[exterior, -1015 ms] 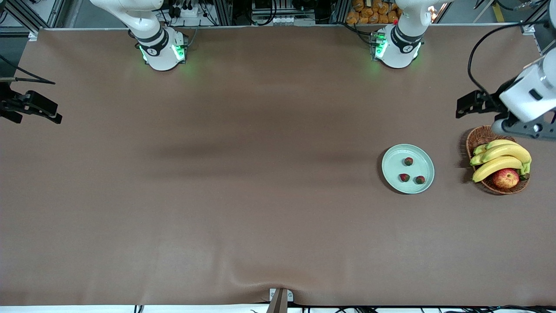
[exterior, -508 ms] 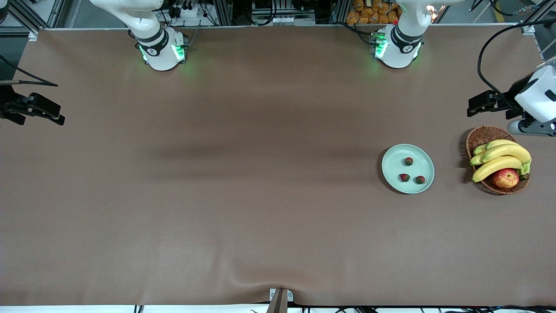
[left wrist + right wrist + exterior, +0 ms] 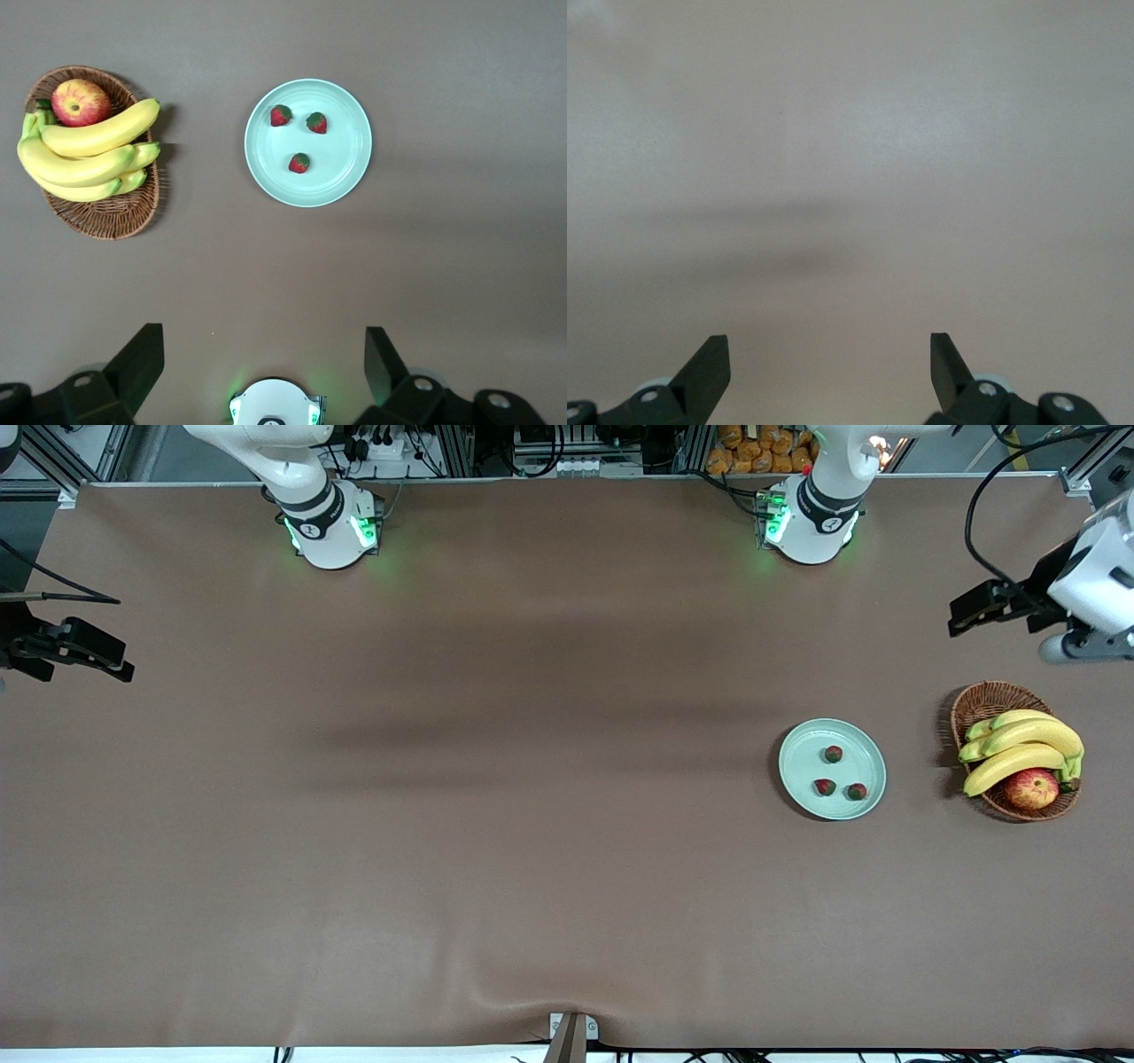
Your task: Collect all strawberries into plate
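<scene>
Front view: left gripper (image 3: 1059, 633) hangs over the table's left-arm end, right gripper (image 3: 53, 651) over the other end. Left wrist view: its jaws apart, three red, green-topped strawberries (image 3: 299, 163) on the glossy mint plate (image 3: 350, 173), wicker basket (image 3: 106, 212) (bananas, apple) beside. Right wrist view: jaws spread above bare brown table (image 3: 850, 177).

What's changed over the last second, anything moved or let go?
The left gripper, open and empty, has drawn farther from the basket toward the arm bases. Right gripper waits open at its end. All three strawberries stayed on the plate.
</scene>
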Controlling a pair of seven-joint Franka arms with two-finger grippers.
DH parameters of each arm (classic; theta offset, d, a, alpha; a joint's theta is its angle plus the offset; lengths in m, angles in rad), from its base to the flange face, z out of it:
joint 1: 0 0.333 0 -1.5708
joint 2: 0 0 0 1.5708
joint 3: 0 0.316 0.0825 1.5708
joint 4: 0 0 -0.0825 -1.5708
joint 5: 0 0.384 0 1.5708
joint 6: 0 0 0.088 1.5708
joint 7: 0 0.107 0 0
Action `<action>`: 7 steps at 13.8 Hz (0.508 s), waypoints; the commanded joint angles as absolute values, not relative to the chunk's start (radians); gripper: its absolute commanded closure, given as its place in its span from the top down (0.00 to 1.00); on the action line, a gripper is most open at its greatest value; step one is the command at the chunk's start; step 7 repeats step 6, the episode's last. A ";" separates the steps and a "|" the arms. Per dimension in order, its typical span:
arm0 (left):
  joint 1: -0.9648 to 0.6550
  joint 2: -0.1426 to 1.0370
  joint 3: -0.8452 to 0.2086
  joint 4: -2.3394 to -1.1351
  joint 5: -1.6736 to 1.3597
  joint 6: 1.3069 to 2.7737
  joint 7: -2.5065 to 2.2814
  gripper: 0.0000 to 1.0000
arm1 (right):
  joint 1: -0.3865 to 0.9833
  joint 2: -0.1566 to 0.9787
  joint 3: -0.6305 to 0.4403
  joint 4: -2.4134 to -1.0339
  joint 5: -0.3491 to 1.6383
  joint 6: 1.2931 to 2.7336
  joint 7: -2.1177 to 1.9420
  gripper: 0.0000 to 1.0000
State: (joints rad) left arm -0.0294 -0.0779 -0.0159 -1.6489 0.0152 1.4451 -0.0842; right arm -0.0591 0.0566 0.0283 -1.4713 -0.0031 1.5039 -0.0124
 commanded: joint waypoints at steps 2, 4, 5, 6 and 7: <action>-0.028 -0.115 0.003 -1.637 0.023 1.447 -0.041 1.00 | -0.057 0.058 0.026 -1.456 -0.003 1.494 -0.017 1.00; -0.029 -0.077 0.003 -1.589 0.028 1.433 -0.041 1.00 | -0.057 0.058 0.026 -1.457 -0.003 1.493 -0.017 1.00; -0.029 -0.072 0.002 -1.585 0.028 1.431 -0.040 1.00 | -0.058 0.058 0.026 -1.457 -0.005 1.493 -0.017 1.00; -0.029 -0.071 0.002 -1.585 0.026 1.428 -0.029 1.00 | -0.060 0.058 0.025 -1.457 -0.003 1.493 -0.017 1.00; -0.029 -0.071 0.002 -1.585 0.026 1.428 -0.029 1.00 | -0.060 0.058 0.025 -1.457 -0.003 1.493 -0.017 1.00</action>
